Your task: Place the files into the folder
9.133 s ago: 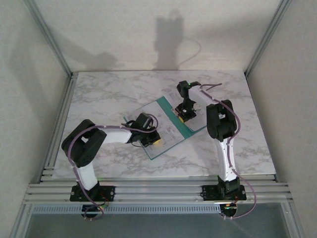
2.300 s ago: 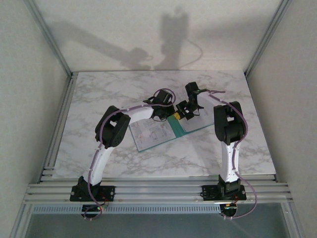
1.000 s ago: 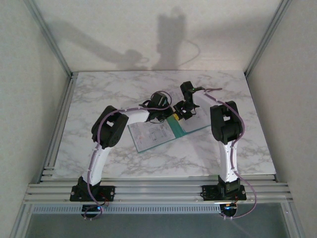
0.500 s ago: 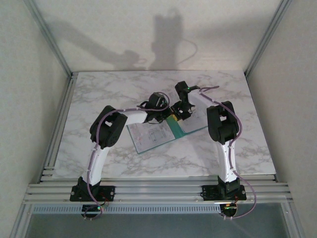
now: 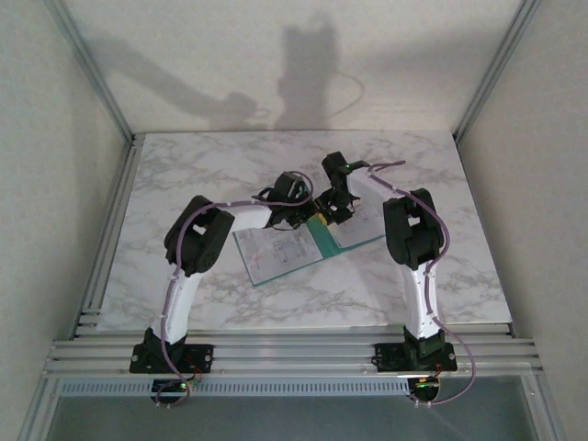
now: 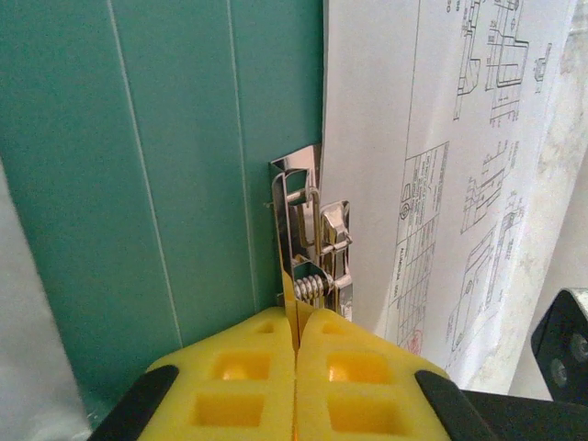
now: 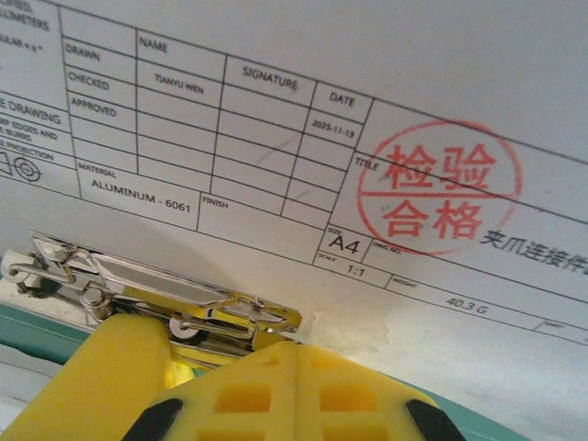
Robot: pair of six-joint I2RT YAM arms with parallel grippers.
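Observation:
The teal folder point(image 5: 323, 243) lies open mid-table, with printed files on its left half point(image 5: 276, 248) and right half point(image 5: 364, 230). Both grippers meet at its spine. In the left wrist view my left gripper point(image 6: 296, 317) is shut on a thin plate of the folder's metal spring clip point(image 6: 308, 230), with the teal folder point(image 6: 138, 184) to the left and a sheet of drawings point(image 6: 386, 138) to the right. My right gripper point(image 7: 297, 347) is shut, its tips resting on the lower edge of a stamped sheet point(image 7: 276, 110) beside the clip point(image 7: 156, 285).
The marble table point(image 5: 193, 175) is walled by white panels and aluminium frame posts point(image 5: 92, 69). The two arms arch inward over the folder, their wrists nearly touching. A yellow finger of the left gripper point(image 7: 110, 367) shows in the right wrist view.
Both grippers have edged a little left and back, still together at the spine. The folder and its sheets have shifted slightly left with them.

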